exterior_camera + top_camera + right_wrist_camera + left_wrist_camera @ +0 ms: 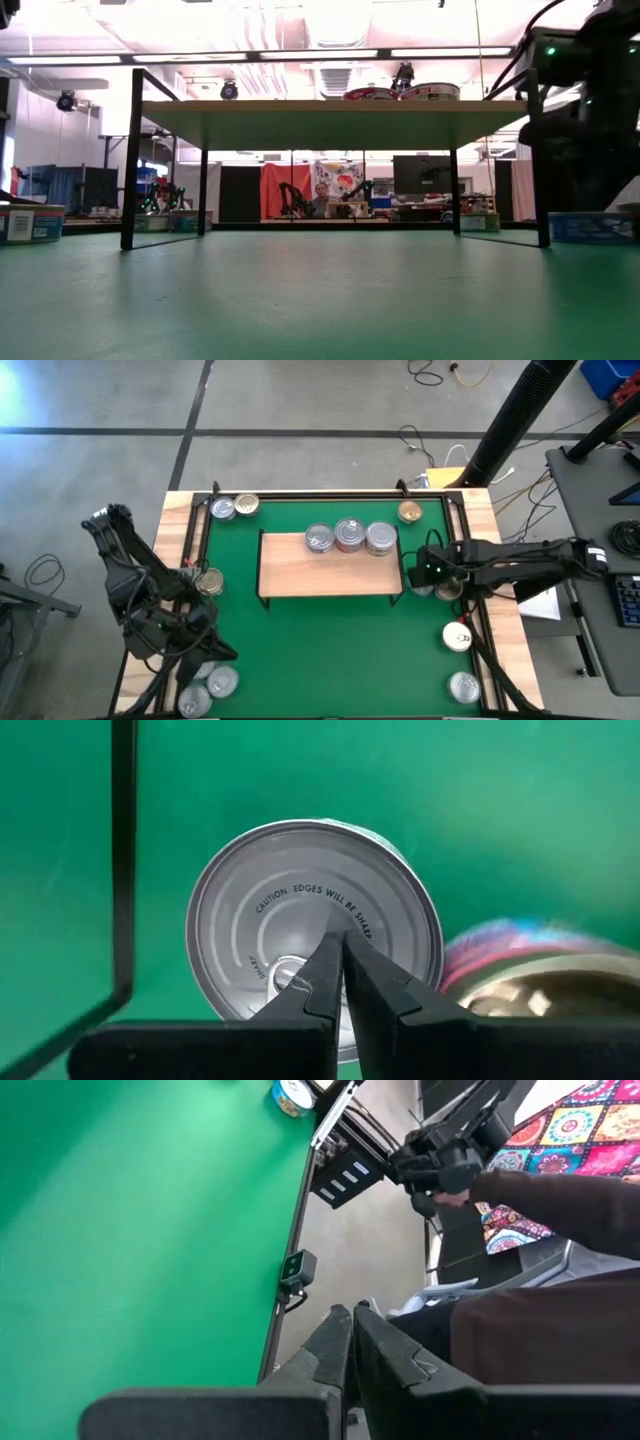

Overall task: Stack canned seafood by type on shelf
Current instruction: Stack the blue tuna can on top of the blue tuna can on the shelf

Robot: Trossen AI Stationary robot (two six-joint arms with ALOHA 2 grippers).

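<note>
Green mat (330, 635) was laid over wooden table (505, 525). Cables (432, 448) were strewn on floor beyond table. Dark desk (590, 560) was placed beside table.
</note>
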